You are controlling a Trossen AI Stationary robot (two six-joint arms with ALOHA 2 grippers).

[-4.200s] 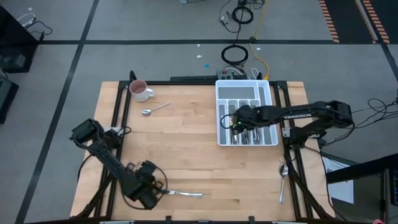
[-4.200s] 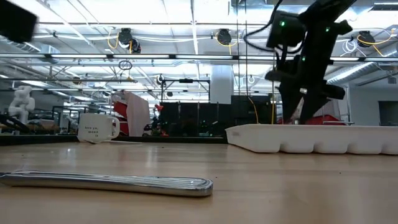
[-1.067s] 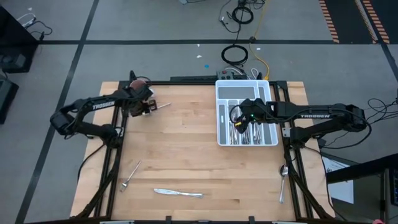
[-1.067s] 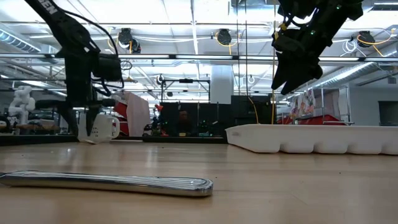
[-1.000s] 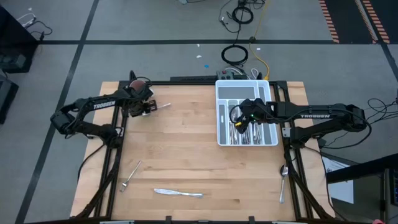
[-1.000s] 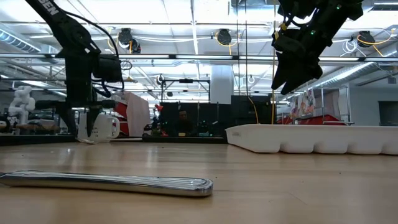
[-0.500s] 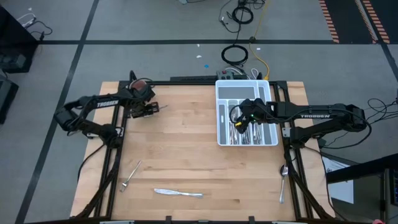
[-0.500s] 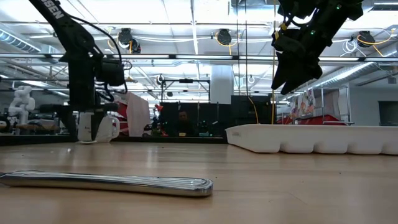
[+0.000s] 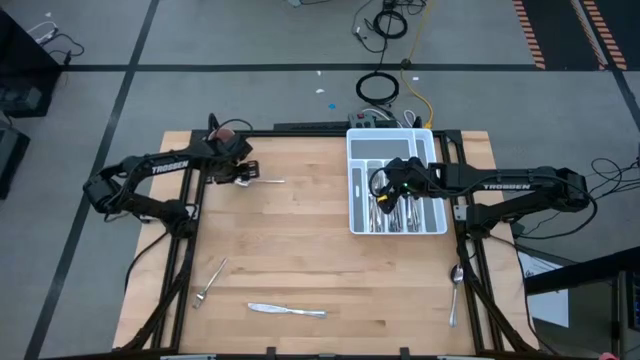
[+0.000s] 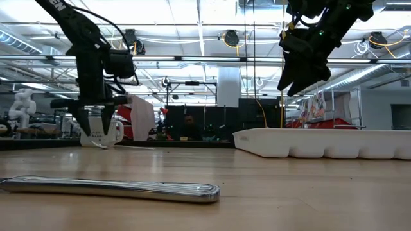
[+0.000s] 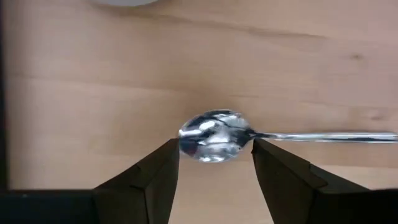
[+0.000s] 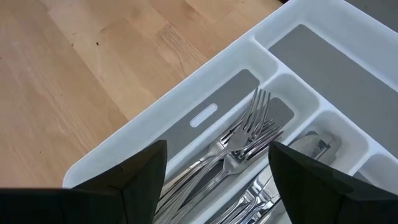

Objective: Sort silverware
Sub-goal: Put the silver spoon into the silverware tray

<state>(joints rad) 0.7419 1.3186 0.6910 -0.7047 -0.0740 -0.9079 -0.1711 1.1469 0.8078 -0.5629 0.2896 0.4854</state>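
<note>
A robotics lab: taped grey floor [image 9: 250, 40], loose cables [image 9: 385, 25], overhead ceiling trusses [image 10: 192, 61], hanging cord reels [image 10: 232, 38].

My wooden bench [image 9: 300, 240] carries a white tray [image 9: 396, 144] at its far right and a mug [image 9: 222, 135] at the far left corner. Loose on it lie a spoon [image 9: 262, 181] beside the mug, a fork [image 9: 208, 282] and a knife [image 9: 286, 311] along the near edge, and another spoon [image 9: 455, 285] at the right rim.

I see the middle of the pale wooden worktop [image 9: 300, 250] bare, so there I have wide room to pass. The white compartmented plastic tray [image 9: 432, 135] blocks the far right, with the right end effector [image 9: 383, 200] hanging open over it. Far left, the pink-and-white mug [image 10: 113, 131] crowds the left end effector [image 9: 246, 176], open around a shiny silver spoon [image 11: 214, 135].
</note>
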